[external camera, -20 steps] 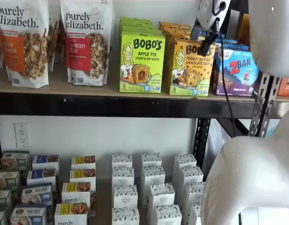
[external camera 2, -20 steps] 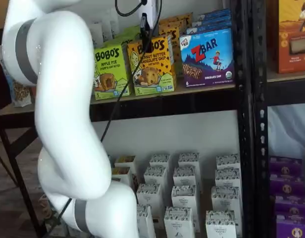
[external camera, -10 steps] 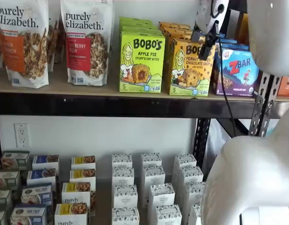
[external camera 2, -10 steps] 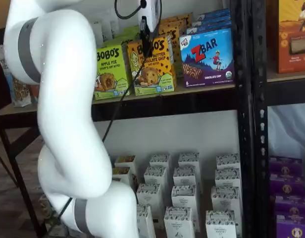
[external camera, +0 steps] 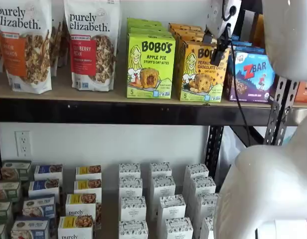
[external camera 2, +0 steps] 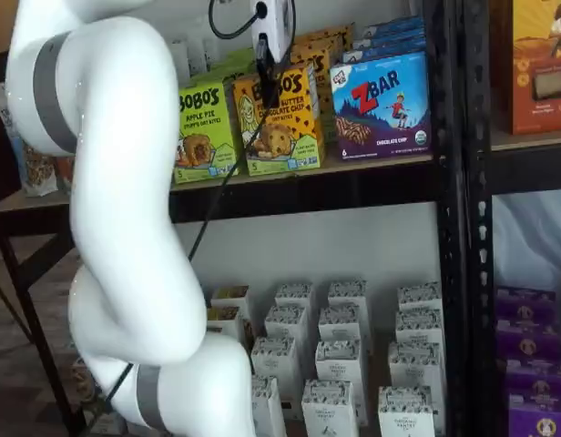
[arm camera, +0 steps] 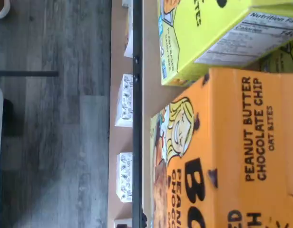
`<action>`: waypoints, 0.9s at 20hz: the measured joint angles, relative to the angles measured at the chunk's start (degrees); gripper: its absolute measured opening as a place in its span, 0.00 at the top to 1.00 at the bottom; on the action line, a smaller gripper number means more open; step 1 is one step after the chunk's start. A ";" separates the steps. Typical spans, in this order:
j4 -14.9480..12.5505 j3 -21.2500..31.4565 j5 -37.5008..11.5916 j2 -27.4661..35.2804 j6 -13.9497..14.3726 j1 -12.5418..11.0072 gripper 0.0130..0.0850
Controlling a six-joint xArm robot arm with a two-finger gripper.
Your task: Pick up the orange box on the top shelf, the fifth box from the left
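Observation:
The orange box (external camera: 201,74) stands at the front of its row on the top shelf (external camera: 93,110), between the lime-green Apple Pie box (external camera: 150,65) and the blue ZBar box (external camera: 251,74). It also shows in a shelf view (external camera 2: 282,127) and fills the wrist view (arm camera: 227,156) from close above. My gripper (external camera: 221,49) hangs in front of the box's upper right part, white body above and black fingers side-on. In a shelf view my gripper (external camera 2: 268,80) overlaps the box's upper left. No gap shows between the fingers, and nothing is held.
More orange boxes stand behind the front one. Granola bags (external camera: 91,42) stand at the shelf's left. Small white boxes (external camera: 161,199) stand in rows below. A black upright (external camera 2: 449,182) stands right of the ZBar box. My white arm (external camera 2: 117,228) fills the foreground.
My gripper has shifted slightly downward, staying in front of the orange box. The boxes have not moved.

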 joint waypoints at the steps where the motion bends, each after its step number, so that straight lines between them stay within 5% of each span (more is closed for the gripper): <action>1: -0.40 0.07 -0.06 0.00 0.08 0.16 0.00; 18: -2.04 0.46 0.78 0.61 0.30 0.70 0.00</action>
